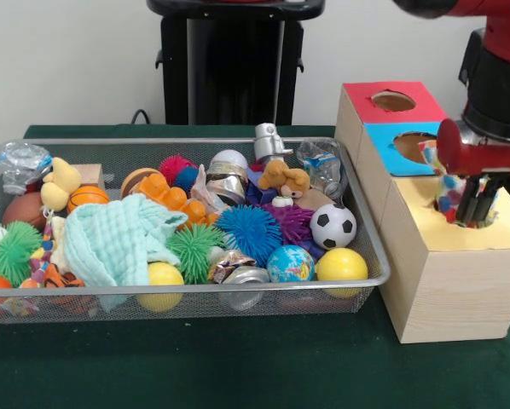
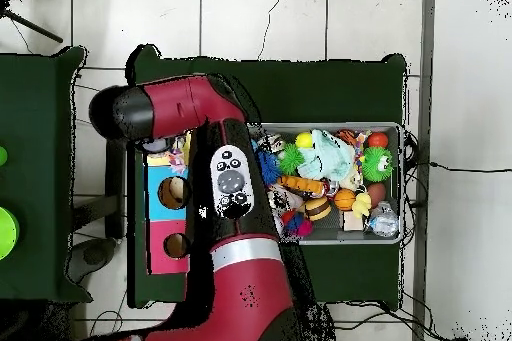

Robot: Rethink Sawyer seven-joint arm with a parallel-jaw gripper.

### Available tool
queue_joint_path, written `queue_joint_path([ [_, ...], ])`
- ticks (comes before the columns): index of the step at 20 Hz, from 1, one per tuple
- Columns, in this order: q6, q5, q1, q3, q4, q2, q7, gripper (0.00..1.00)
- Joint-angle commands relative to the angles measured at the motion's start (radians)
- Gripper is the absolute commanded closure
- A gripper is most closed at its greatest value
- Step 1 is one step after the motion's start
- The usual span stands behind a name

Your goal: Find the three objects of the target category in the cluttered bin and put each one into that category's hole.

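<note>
Fingers clenched, seemingly on a speckled multicoloured toy, down at the yellow hole of the wooden box, cluttered wire bin beside it on the green surface.

You had a dark green table carrying two things side by side: a wire mesh bin and a wooden box with coloured hole sections.

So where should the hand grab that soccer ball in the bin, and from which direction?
Take the soccer ball across its widest part, coming straight down from above. It is round, so any pair of opposite sides would likely do, but it sits against the wire bin near a corner, with the purple spiky ball and yellow ball close by. Only its top looks free.
</note>
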Motion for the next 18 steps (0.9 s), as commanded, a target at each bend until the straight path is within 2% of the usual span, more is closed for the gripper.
queue_joint_path([
  [1,0.167,-0.055,-0.054,0.066,-0.097,-0.055,-0.24,1.0],
  [4,0.183,-0.06,-0.053,0.065,-0.107,-0.056,-0.244,1.0],
  [9,0.118,-0.062,-0.058,0.073,-0.083,-0.04,-0.229,1.0],
  [14,0.107,-0.07,-0.055,0.071,-0.082,-0.034,-0.223,1.0],
  [18,0.096,-0.071,-0.067,0.068,-0.036,-0.054,-0.235,1.0],
])
